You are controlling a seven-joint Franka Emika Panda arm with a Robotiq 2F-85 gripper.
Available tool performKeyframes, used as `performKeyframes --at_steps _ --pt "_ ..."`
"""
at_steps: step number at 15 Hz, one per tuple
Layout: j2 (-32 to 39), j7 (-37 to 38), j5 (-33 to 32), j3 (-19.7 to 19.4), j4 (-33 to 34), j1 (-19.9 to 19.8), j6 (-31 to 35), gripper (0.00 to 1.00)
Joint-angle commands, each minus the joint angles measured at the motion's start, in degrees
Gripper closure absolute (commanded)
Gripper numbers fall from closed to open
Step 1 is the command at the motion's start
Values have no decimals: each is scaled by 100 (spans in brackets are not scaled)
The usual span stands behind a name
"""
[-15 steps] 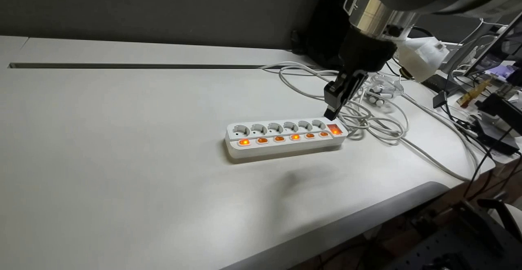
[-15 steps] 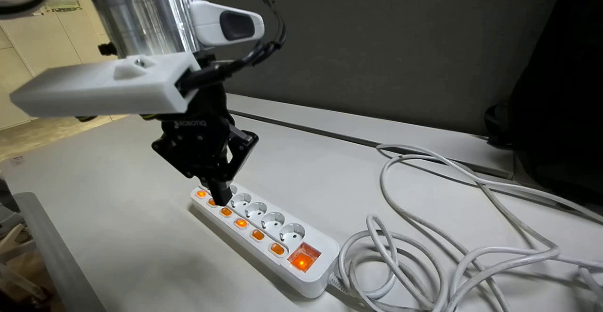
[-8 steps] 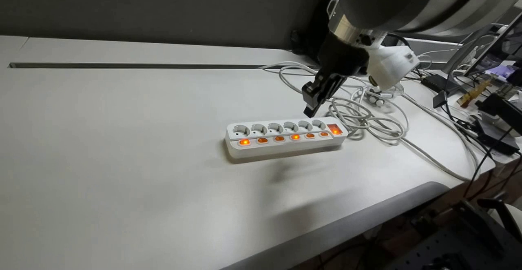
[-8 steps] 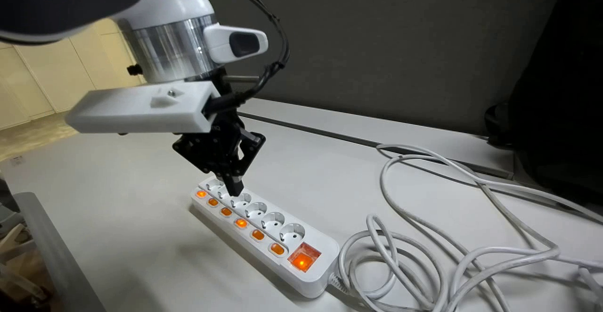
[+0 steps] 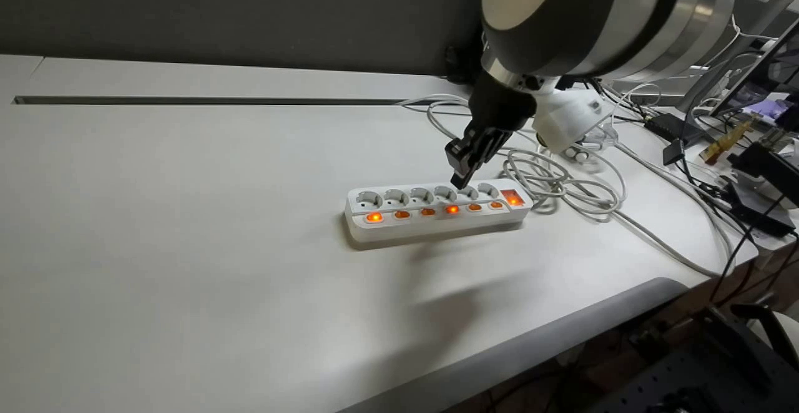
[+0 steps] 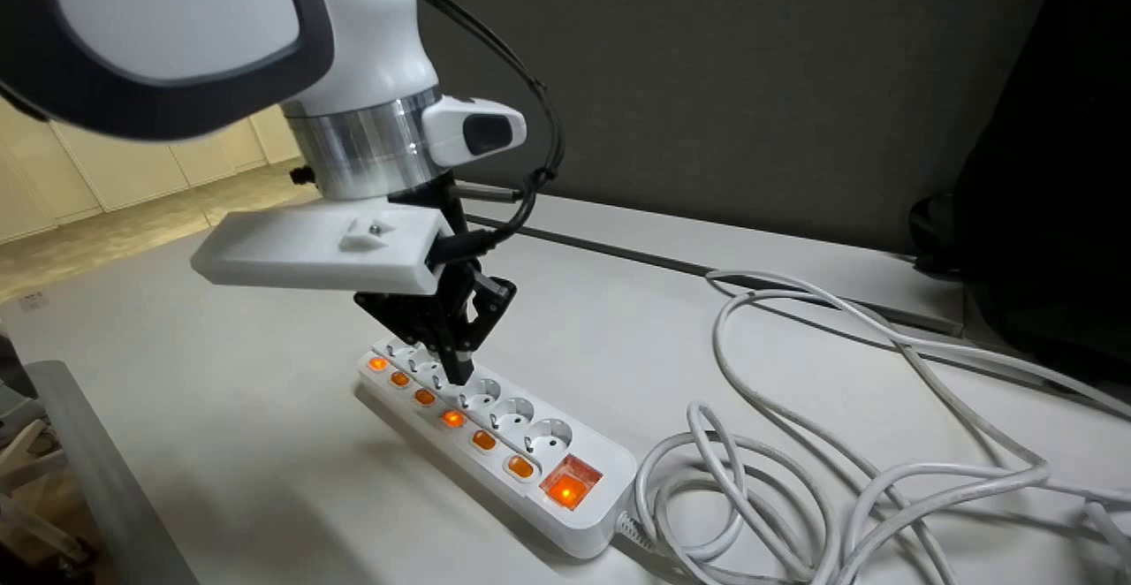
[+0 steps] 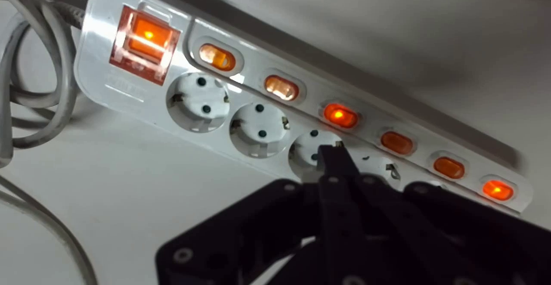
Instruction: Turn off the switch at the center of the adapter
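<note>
The desk [image 5: 187, 263] spreads wide and pale beneath the robot arm [image 6: 371, 28], which leans in over it. White cables [image 7: 64, 69] lie looped beside one end of the power strip [image 5: 431, 230], which rests flat on the desk, sockets [image 5: 421, 196] up, below the arm. The gripper [image 6: 459, 369] points down over the row of sockets, near the middle of the strip; its fingers are together, with nothing held between them. In the wrist view the tips cover parts of the third and fourth sockets counted from the cable end. Whether they touch the strip I cannot tell, but they look to be just above it.

The large main switch [image 7: 148, 35] glows at the cable end. Of the six small switches [image 5: 427, 212], two glow: the far switch [image 7: 498, 190], at the opposite end, and the middle switch [image 7: 341, 115], third from the cable end. That middle one is most likely the target; it is lit, so the press seems not yet made. The step in hand looks like lining up. The next move calls for a small shift from sockets to switch row, then a push down on one side of the switch, clear of its unlit neighbours.
</note>
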Motion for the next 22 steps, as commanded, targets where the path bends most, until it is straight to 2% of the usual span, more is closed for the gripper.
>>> performKeyframes --at_steps 1,16,22 --pt "170 121 -23 165 141 -208 -91 100" --pt "549 17 293 532 217 -657 -351 100" --pt "657 -94 852 792 352 -988 -487 100"
